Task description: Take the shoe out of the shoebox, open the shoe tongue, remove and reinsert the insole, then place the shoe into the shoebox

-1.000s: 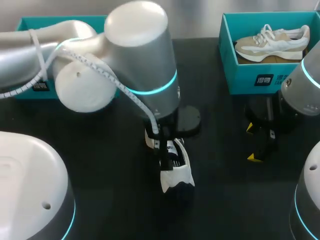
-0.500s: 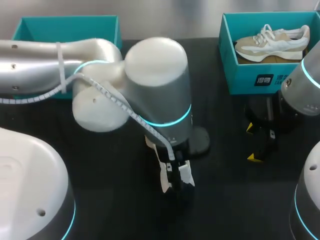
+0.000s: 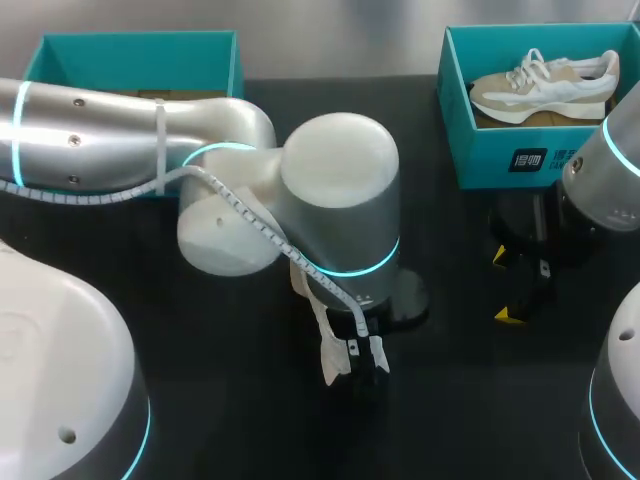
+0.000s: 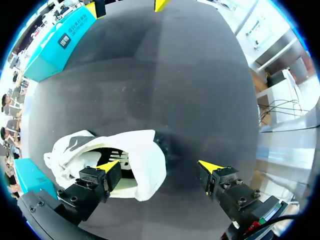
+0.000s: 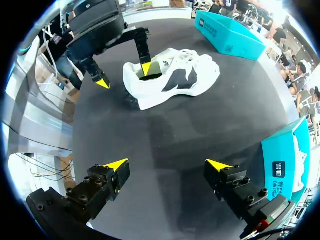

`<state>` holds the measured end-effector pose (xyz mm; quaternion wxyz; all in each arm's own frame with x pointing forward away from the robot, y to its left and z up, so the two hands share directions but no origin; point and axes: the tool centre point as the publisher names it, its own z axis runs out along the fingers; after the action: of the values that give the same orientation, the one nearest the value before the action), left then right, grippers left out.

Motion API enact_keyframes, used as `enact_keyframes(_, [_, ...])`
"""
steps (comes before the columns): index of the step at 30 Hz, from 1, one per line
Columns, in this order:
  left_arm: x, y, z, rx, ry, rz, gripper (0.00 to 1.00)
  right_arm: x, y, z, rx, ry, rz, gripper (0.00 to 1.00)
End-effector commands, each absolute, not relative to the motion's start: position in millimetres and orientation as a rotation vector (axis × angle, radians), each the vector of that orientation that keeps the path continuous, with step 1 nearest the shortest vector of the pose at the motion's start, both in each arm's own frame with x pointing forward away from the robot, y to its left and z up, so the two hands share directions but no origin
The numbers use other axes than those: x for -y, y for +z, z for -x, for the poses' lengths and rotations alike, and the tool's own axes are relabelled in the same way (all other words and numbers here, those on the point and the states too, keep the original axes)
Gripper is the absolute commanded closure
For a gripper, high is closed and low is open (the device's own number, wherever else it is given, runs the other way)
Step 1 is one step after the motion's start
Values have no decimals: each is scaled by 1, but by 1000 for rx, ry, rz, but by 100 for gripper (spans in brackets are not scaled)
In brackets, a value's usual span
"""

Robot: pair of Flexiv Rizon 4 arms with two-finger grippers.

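Left wrist view puts the shoe [image 4: 142,160] off to one side of the left jaws rather than squarely between them. One yellow fingertip [image 4: 111,165] hangs over the shoe's opening, and the other fingertip [image 4: 209,166] is over bare desk [image 4: 200,90]. These jaws are spread wide and grip nothing.

From the right wrist view the relation is plainer. The shoe stands on its sole on the desk, out of both boxes. The heel end lies under the left jaws, and the toe points away from them toward the left shoebox [image 5: 230,35]. One fingertip dips at the opening near the heel, while the other stands outside, past the heel.

The right jaws are also spread and hold nothing. They are over bare desk beside the right shoebox [image 3: 500,160], which holds a second shoe [image 3: 545,85], and they are well apart from the shoe on the desk.

The left arm is much the nearer, so work on the tongue or insole likely falls to it. That move seems to turn on the fingertip at the opening. As the jaws stand now, closing them would pinch the heel collar, not the tongue further along the shoe's length.
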<state>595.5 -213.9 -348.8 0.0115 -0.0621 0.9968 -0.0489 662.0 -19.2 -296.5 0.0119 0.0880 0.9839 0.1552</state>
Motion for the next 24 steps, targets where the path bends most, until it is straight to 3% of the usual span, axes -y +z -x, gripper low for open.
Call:
enact_keyframes(1, [221,-363,-595,-3107,-141,195,0,19,-297,-661,-3066,479,-276,0])
enact_keyframes(21, [221,-395,-599,-3080,-85,262,2,19,-297,-661,-3066,479,-276,0])
enact_keyframes(23, [220,-396,-600,-3079,-79,269,27,19,-297,-661,-3066,479,-276,0])
enact_keyframes(24, [220,-397,-600,-3079,-77,272,47,19,-297,-661,-3066,479,-276,0])
